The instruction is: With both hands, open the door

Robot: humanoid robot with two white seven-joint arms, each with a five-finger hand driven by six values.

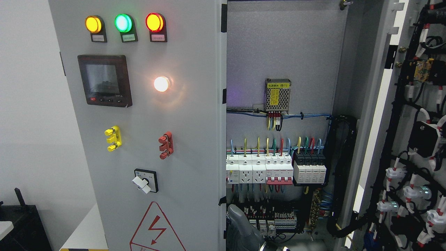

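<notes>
Only one grey piece of my arm or hand (244, 228) shows, at the bottom edge near the middle, just inside the cabinet opening. Cannot tell which side it enters from, nor whether its fingers are spread or curled.

Left door (150, 139): fills the picture's left half, front face toward me. Right door (414, 146): swung wide at the far right, inner face showing black cable looms. Between them the cabinet interior (285, 52) is exposed.

Left door count: three pilot lamps on top, yellow (93, 24), green (123, 22), red (154, 22); one lit white lamp (161, 84); one dark display meter (104, 80); one yellow clip (113, 138); one red clip (166, 145); one rotary switch (145, 181); one red lightning triangle (156, 228).

Interior: one mesh power supply (277, 95) with a yellow label, one row of white breakers and sockets (259, 169).
</notes>
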